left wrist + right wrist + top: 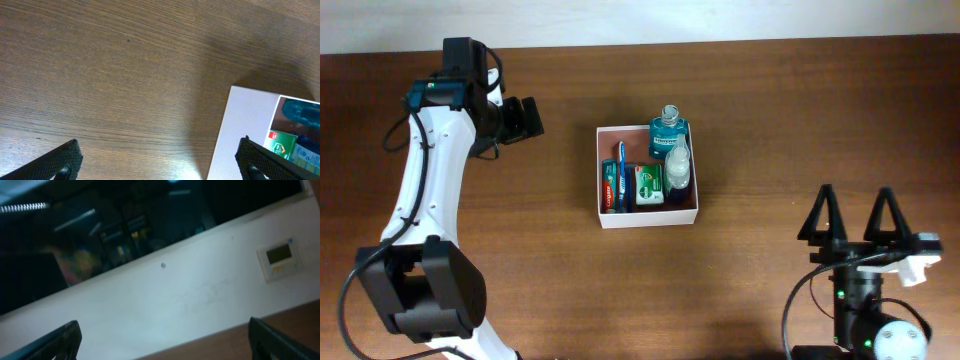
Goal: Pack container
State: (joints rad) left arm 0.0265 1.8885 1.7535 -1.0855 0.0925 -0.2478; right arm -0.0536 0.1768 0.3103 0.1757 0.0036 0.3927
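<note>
Jaws of the left gripper (533, 118) stand wide apart with nothing between them. In the left wrist view its two dark fingertips (62, 161) sit at the lower corners, with only bare wood between them. The container (245, 131) shows at the lower right of that view, its white wall reaching down next to the right-hand fingertip. From overhead, the left gripper is over the table (770, 120) on the container's left side, near its far corner. It points toward the container, and a strip of bare wood lies between the two.

The right gripper (856, 200) also has its jaws spread wide and holds nothing. It sits at the near right of the table with its fingers aimed at the far edge. The container (648, 219) is well apart from it, off to its left and farther away. Its wrist camera sees mostly a pale wall, a dark window and a small wall panel (278, 257).

The container lies flat at mid-table. Inside it are a blue bottle (669, 130) at the far side, a clear bottle (678, 166) beside it, a toothbrush (621, 162), a red box (611, 190) and a green box (649, 185).
</note>
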